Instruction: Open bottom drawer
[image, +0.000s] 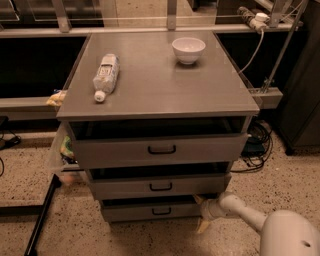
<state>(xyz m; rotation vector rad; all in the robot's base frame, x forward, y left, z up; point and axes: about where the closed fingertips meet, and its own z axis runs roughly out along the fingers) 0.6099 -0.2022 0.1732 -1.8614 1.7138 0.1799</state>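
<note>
The bottom drawer (150, 210) is the lowest of three grey drawers in a metal cabinet, with a small black pull handle (161, 211). Its front stands slightly forward of the cabinet body. My gripper (202, 212) reaches in from the lower right on a white arm (245, 212) and sits at the drawer front's right end, one pale finger above near the drawer's top corner and one below towards the floor. The middle drawer (160, 186) and the top drawer (161, 149) are above it, each pulled out a little.
On the cabinet top (160, 80) lie a plastic bottle (106, 75) and a white bowl (188, 49). Cables (257, 145) hang at the right. A black pole (42, 215) leans at the lower left. Speckled floor (150, 237) lies in front.
</note>
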